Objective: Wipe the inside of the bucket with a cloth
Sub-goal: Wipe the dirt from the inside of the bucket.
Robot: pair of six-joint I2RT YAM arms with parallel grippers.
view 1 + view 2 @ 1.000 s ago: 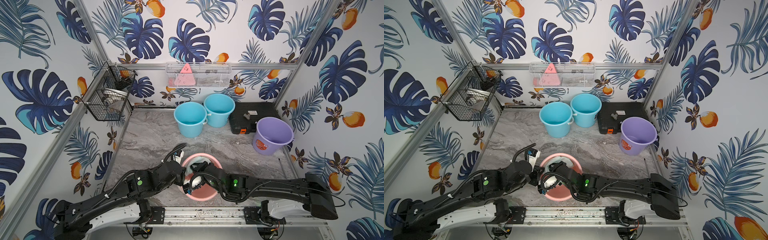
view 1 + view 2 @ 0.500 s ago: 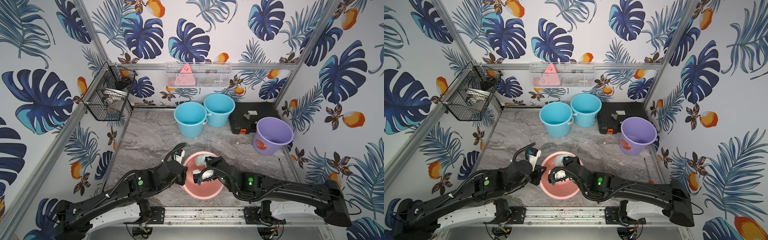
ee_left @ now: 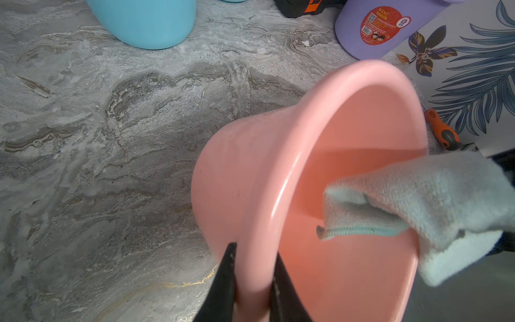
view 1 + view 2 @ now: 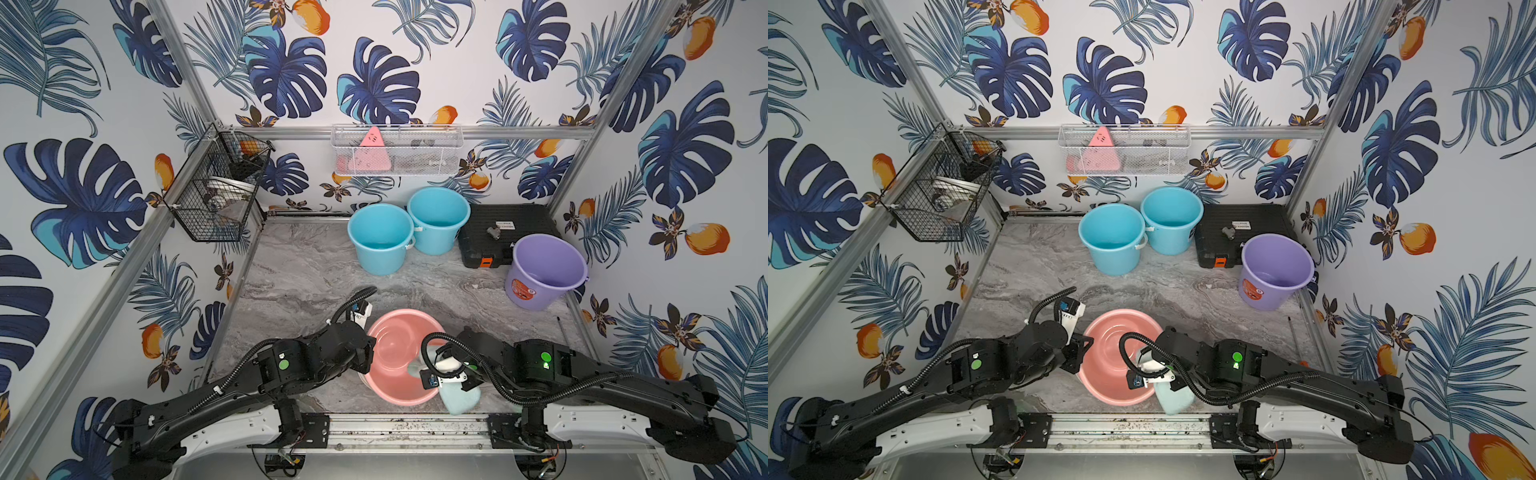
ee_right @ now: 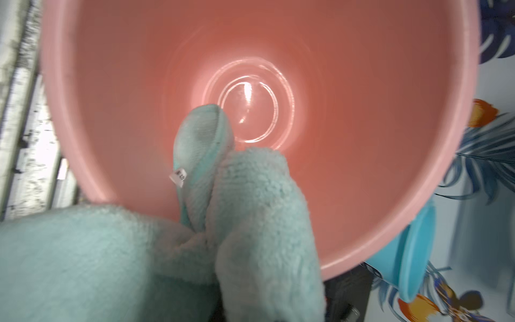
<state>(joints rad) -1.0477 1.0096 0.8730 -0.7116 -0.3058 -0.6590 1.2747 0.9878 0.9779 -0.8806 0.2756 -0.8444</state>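
Lower centre in both top views, a pink bucket (image 4: 390, 328) lies tipped, its mouth toward the right arm. The left gripper (image 3: 253, 259) pinches its rim, one finger inside and one outside. The right gripper (image 4: 422, 369), closed within the mint cloth (image 5: 250, 212), sits at the mouth. The bucket's floor lies straight ahead, and the cloth's tail hangs outside the rim.

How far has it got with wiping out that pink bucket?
Done: the left gripper has the pink bucket pinched by its rim and tipped, and the right gripper holds the cloth. In hand: the cloth reaches in over the rim, its tip just inside the mouth. Left: probably the deeper walls and bottom; how clean they are, I cannot tell.
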